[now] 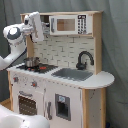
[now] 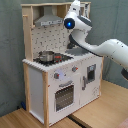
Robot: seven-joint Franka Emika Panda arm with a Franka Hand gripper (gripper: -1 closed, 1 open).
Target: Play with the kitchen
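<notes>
Arm up high over the kitchen (image 1: 60, 75), gripper (image 1: 51, 26) near the hood (image 2: 47, 20), above the pot (image 2: 46, 55) on the stovetop. Fingers: can't tell. Kitchen on wood floor (image 2: 90, 112).

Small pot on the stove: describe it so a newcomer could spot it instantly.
Find the toy kitchen, white with light-wood sides. On its black stovetop, at the first exterior view's left of the sink, sits a small shiny metal pot. It is the only loose item on the counter; the black faucet is fixed.
</notes>
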